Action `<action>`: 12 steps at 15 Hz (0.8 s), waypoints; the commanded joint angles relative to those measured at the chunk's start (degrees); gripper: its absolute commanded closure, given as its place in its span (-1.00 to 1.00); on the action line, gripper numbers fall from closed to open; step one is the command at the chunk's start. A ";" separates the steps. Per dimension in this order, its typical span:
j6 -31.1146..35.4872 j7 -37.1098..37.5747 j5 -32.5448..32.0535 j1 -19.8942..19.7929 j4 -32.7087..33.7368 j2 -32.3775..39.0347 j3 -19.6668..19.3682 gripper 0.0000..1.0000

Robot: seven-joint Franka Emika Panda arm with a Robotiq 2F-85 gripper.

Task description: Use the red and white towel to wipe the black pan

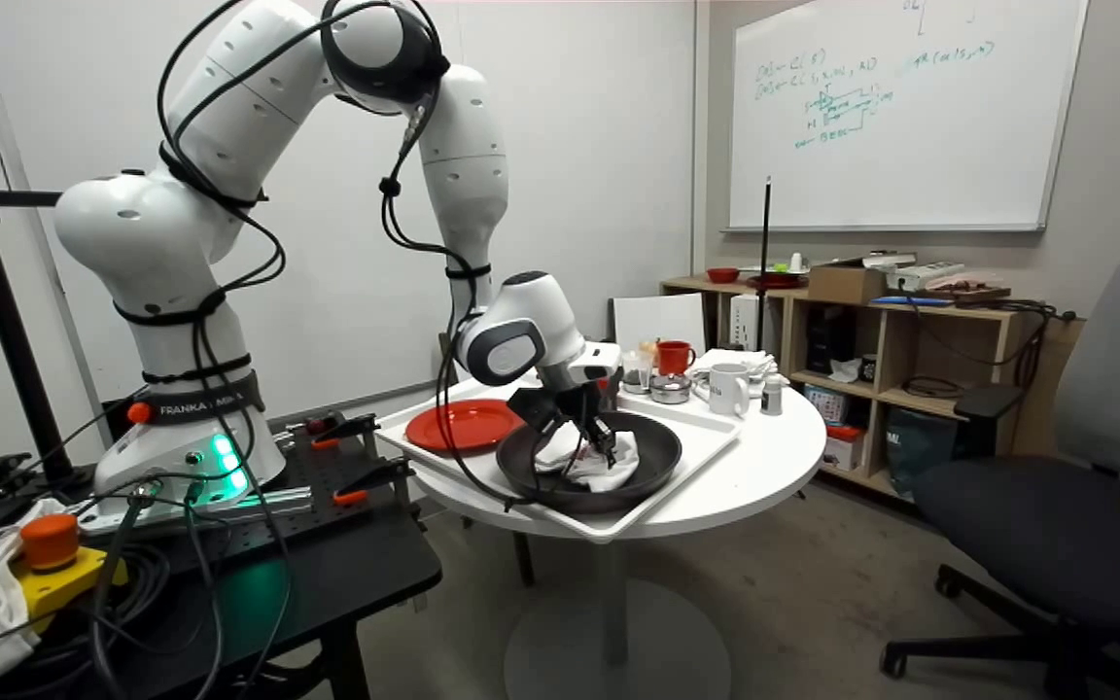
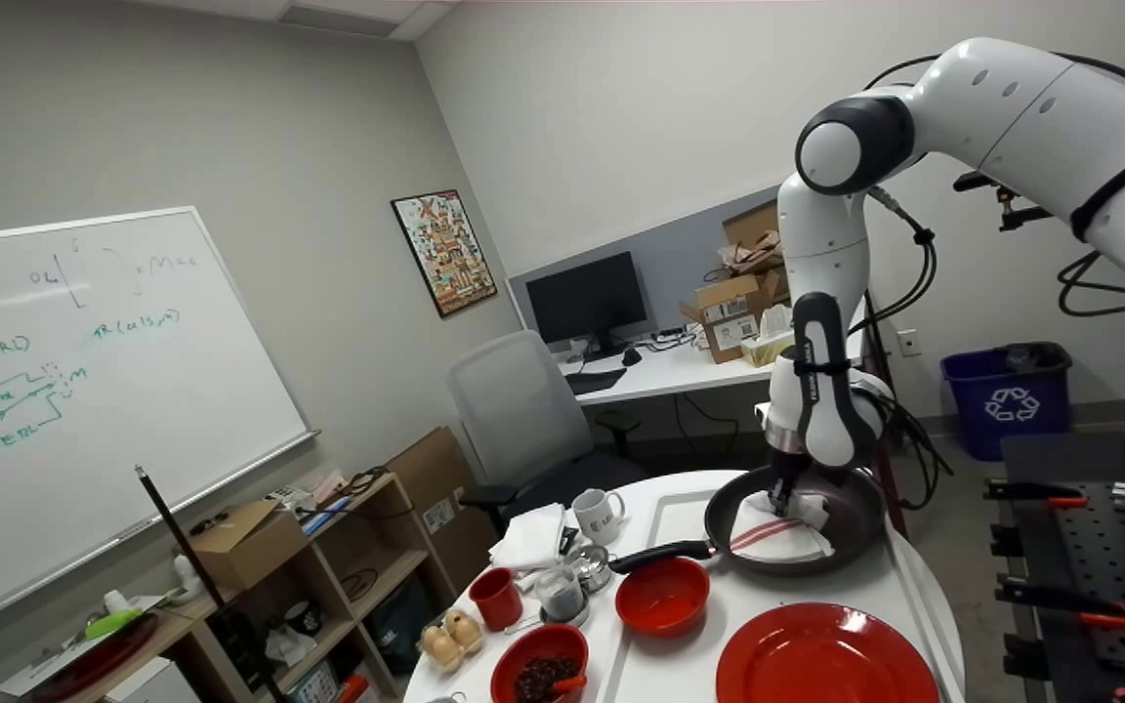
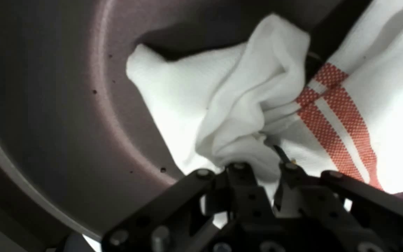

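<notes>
The black pan [image 1: 657,449] sits on a white tray on the round table. Its dark inside shows in an exterior view [image 2: 860,508] and on the left of the wrist view [image 3: 58,105]. The white towel with red stripes [image 2: 768,539] lies bunched inside the pan; it also shows in the wrist view [image 3: 187,87] and in an exterior view [image 1: 611,472]. My gripper [image 3: 262,169] points down into the pan. Its fingers are close together with a towel fold pinched between them; the tips are partly hidden by cloth. It also shows in both exterior views [image 1: 607,449] [image 2: 781,496].
A red plate [image 2: 826,664] and a small red bowl [image 2: 662,598] stand beside the pan. The pan's handle [image 2: 660,557] reaches over the tray [image 1: 711,449] past that bowl. A white mug [image 2: 599,516], a red mug [image 2: 497,598], jars and eggs [image 2: 450,640] stand farther off.
</notes>
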 commanded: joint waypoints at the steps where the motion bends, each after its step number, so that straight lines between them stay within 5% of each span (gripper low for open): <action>1: -1.09 -3.05 -5.36 -3.41 -5.79 -1.34 3.10 0.93; 8: -4.09 -5.89 -10.93 -5.95 -11.99 -4.61 4.92 0.93; 12: -13.94 -7.72 -10.43 -7.56 -12.58 -7.44 6.55 0.93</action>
